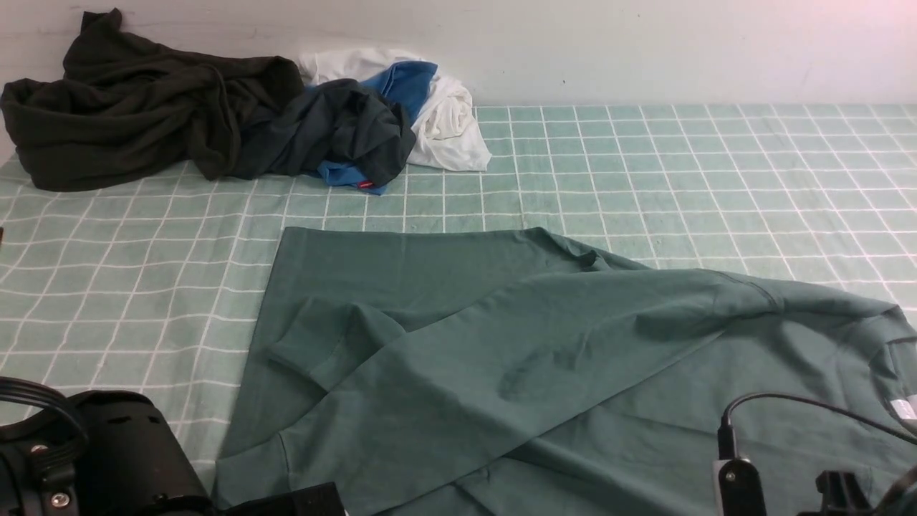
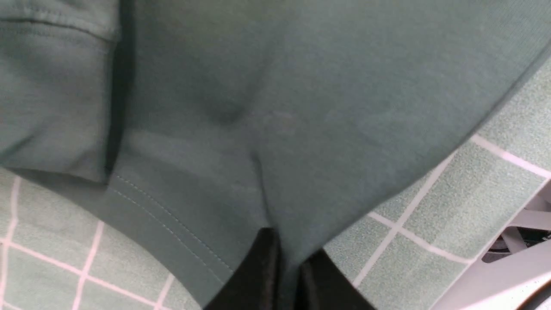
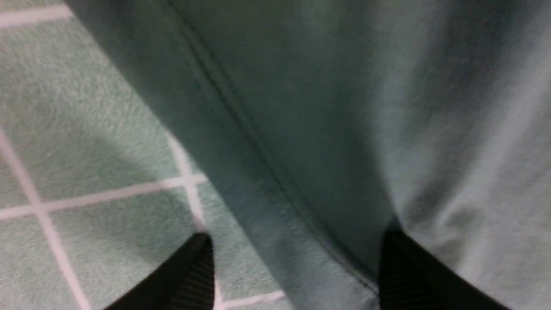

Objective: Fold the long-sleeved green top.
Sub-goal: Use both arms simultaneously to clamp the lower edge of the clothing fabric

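Green long-sleeved top [image 1: 501, 344], white neck label [image 1: 904, 408] illegible

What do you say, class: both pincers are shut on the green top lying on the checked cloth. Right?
Not quite. Only the left pincer is shut on the green top. The right pincer is open, its fingers wide apart on either side of the top's edge, as the right wrist view shows. The top does lie on the checked cloth.
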